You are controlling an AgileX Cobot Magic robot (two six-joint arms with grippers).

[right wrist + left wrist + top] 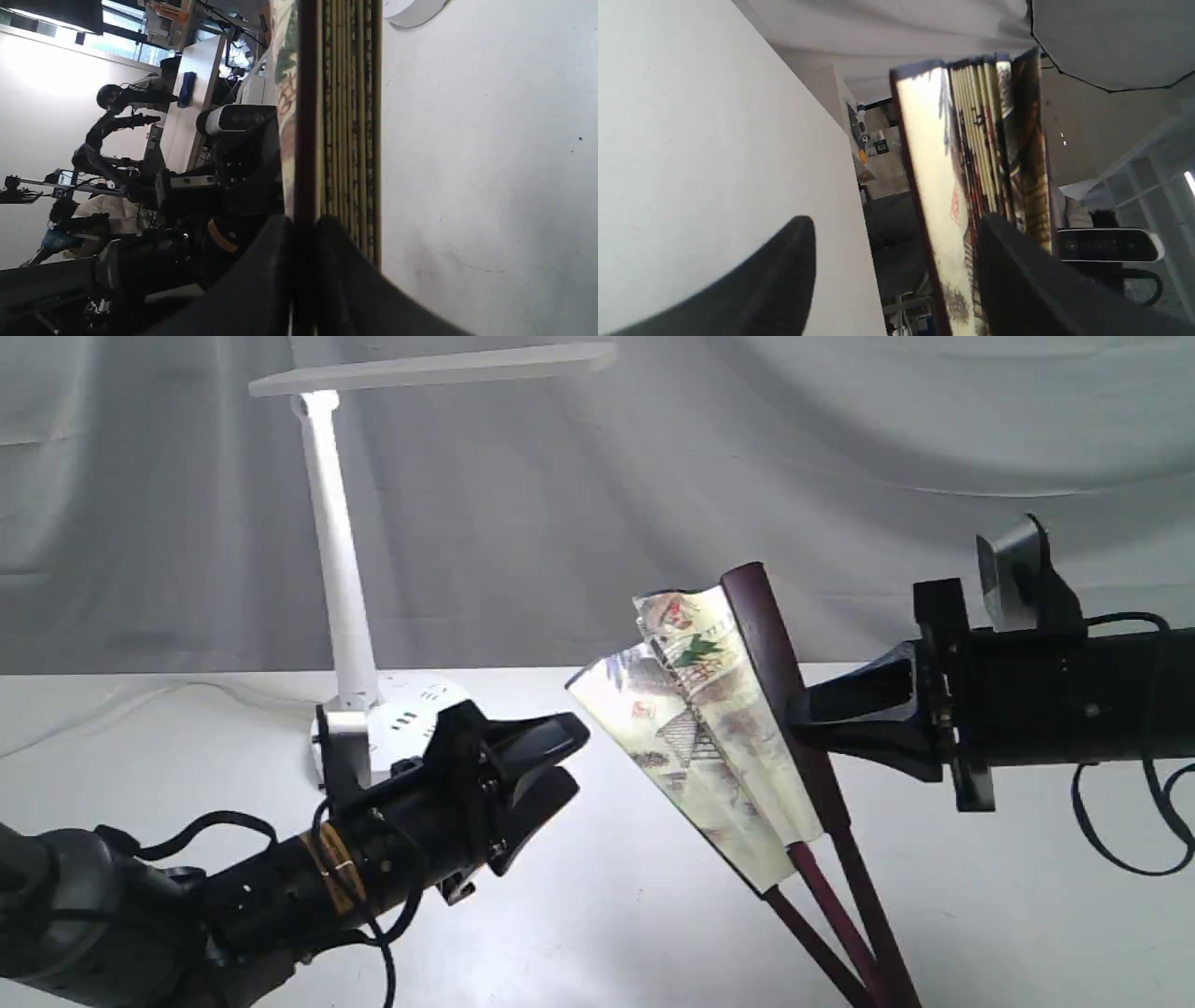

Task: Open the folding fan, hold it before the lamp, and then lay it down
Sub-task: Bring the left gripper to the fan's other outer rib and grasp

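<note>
The folding fan [700,709] stands tilted above the white table [607,915], partly spread, its painted cream leaf bunched in pleats and its maroon ribs running down to the front edge. My right gripper [794,719] is shut on its outer maroon rib [306,116], with the pleats [348,116] stacked beside it. My left gripper [574,758] hangs open just left of the fan's free edge, apart from it. In the left wrist view the fan [934,177] shows between the open fingers [784,266], further off. The white lamp [341,569] stands behind my left gripper.
A grey cloth backdrop [840,448] closes the rear. The lamp's round base [401,709] sits right behind my left wrist; its edge [411,11] shows in the right wrist view. A black cable [1120,840] loops under the right arm.
</note>
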